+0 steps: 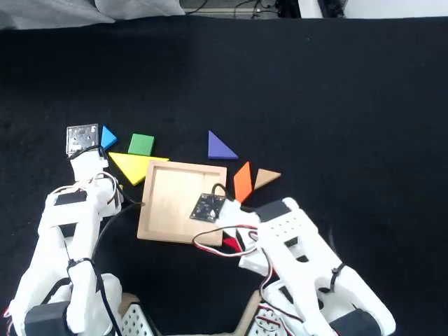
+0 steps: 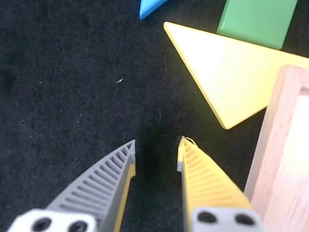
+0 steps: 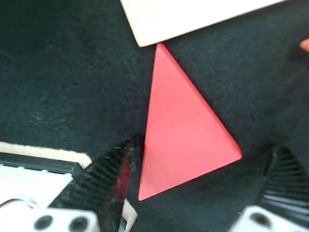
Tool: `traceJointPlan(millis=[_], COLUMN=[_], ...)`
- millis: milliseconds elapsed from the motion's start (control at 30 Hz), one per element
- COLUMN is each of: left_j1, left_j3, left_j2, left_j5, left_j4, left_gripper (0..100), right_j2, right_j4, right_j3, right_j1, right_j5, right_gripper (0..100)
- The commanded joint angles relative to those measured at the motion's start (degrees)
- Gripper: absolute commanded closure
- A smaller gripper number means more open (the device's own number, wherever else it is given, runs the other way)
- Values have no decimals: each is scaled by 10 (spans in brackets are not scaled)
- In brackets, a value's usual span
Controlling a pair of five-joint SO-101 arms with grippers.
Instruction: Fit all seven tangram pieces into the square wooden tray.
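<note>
Right gripper [image 3: 206, 151] spread wide, straddling red triangle [image 3: 181, 125] lying flat on worktop [image 3: 58, 72] just beside tray [image 3: 193, 14] corner. Left gripper [image 2: 157, 145] hanging parted, empty, near yellow triangle [image 2: 227, 72]. Piece likely light, stiff, thin, slick: pinching across opposite edges suiting.

The high camera is looking steeply down on the tabletop [image 1: 336, 91]. The wrist cameras are peering close past the left tool [image 2: 157, 145] and right tool [image 3: 207, 145], sharing with it the yellow triangle [image 2: 227, 72] and tray [image 2: 275, 145], and the red triangle [image 3: 183, 130].
</note>
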Motion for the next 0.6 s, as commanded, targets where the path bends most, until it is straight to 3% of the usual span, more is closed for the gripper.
traceJointPlan(millis=[0, 233, 567], left_j1=[3, 5, 1], left_j3=[-7, -7, -6], left_j2=[-16, -16, -16], left_j5=[0, 0, 0], left_j4=[-9, -9, -9], left_gripper=[852, 852, 852], right_j2=[-10, 12, 213], right_j4=[-11, -22, -31], right_j3=[-2, -2, -93], right_j1=[3, -18, -19], right_j5=[5, -12, -31], right_gripper=[602, 603, 603])
